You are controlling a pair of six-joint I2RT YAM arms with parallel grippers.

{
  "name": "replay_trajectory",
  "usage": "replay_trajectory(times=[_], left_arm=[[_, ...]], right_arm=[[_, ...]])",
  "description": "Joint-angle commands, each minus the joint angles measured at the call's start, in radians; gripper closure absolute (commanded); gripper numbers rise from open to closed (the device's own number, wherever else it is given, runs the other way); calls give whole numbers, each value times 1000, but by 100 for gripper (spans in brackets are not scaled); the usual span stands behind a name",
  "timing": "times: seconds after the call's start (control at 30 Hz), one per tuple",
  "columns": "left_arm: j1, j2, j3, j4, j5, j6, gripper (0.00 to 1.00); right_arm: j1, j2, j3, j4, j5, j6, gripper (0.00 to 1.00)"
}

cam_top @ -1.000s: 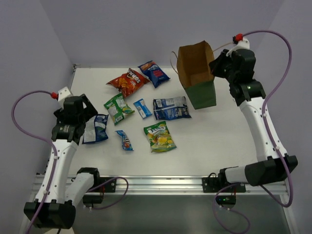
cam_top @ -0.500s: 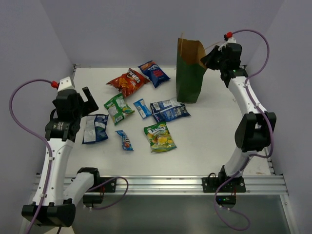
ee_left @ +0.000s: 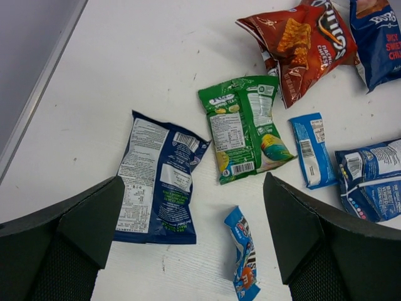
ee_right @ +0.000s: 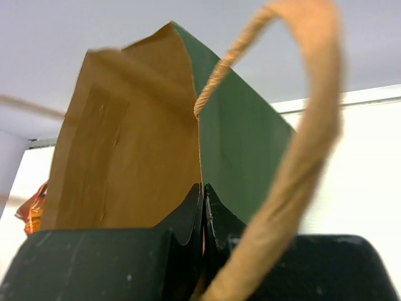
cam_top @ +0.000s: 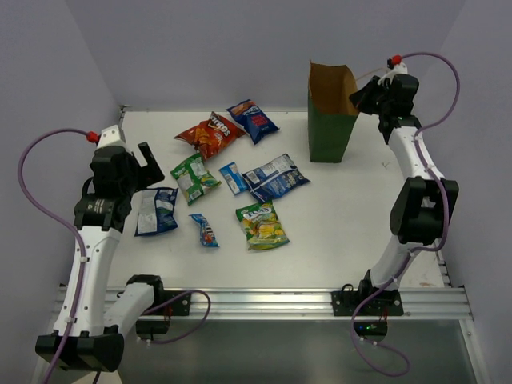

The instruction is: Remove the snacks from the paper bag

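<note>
The dark green paper bag [cam_top: 330, 128] stands upright at the back right, its brown inside [ee_right: 125, 150] showing. My right gripper [cam_top: 362, 94] is shut on the bag's top rim, the paper wall pinched between its fingertips [ee_right: 203, 191]. A tan loop handle [ee_right: 313, 125] hangs beside it. Several snacks lie flat on the table: red-orange [cam_top: 210, 134], blue [cam_top: 252, 120], green [cam_top: 194, 178], a blue-white bar [cam_top: 234, 177], a blue packet [cam_top: 278, 178], yellow-green [cam_top: 262, 224] and a small blue candy pack [ee_left: 243, 254]. My left gripper [ee_left: 194, 182] hovers open above a dark blue packet [ee_left: 156, 182], holding nothing.
White tabletop [cam_top: 352, 224] with purple walls behind and on both sides. A metal rail [cam_top: 264, 302] runs along the near edge. The right arm [cam_top: 420, 200] reaches up the right side to the bag.
The right gripper has shifted the bag slightly right. The blue packet near it turned a little. The left gripper rose slightly.
</note>
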Motion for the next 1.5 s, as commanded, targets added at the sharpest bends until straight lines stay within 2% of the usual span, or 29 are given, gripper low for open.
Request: replay_trajectory(times=[0.0, 0.1, 0.17, 0.23, 0.3, 0.33, 0.4, 0.53, 0.57, 0.73, 0.83, 0.87, 0.97, 1.0, 1.1, 1.17, 1.3, 1.47], left_arm=[[4, 1, 9, 44, 28, 22, 0], [4, 5, 5, 49, 32, 21, 0], [4, 10, 8, 53, 40, 21, 0], [4, 13, 17, 49, 43, 22, 0], [4, 21, 41, 41, 40, 25, 0], [4, 22, 49, 36, 40, 28, 0], [4, 24, 69, 30, 37, 31, 0], [4, 27, 85, 33, 49, 31, 0], [4, 30, 86, 35, 58, 30, 0], [4, 53, 127, 27, 74, 34, 0], [4, 85, 221, -7, 83, 53, 0], [4, 102, 250, -16, 83, 61, 0], [4, 126, 369, -47, 61, 85, 0], [4, 131, 397, -51, 57, 90, 0], [2, 166, 532, -79, 61, 108, 0], [-10, 191, 606, -106, 45, 119, 0], [-65, 205, 784, -137, -3, 139, 0], [-124, 186, 882, -143, -35, 179, 0]], right_arm=[[-17, -15, 29, 33, 14, -23, 100], [-17, -12, 24, -7, 5, -20, 100], [-15, -3, 39, -44, 4, -23, 96], [-17, 2, 56, -78, 20, -34, 84], [-17, -13, 79, -130, 45, -52, 68], [-15, -21, 87, -150, 77, -58, 53], [-17, -42, 113, -217, 103, -81, 36], [-17, -104, 141, -306, 169, -115, 14], [-17, -113, 153, -338, 180, -121, 1], [-17, -177, 168, -486, 241, -78, 1], [-17, -295, 103, -561, 241, -46, 1], [-17, -385, 54, -578, 235, -40, 1], [-15, -544, -43, -578, 212, -47, 1], [-17, -646, -57, -578, 218, -73, 1], [-17, -841, -99, -572, 290, -109, 1], [-14, -904, -74, -572, 323, -130, 1], [75, -987, 10, -570, 413, -231, 1], [153, -1148, -14, -410, 468, -320, 1]])
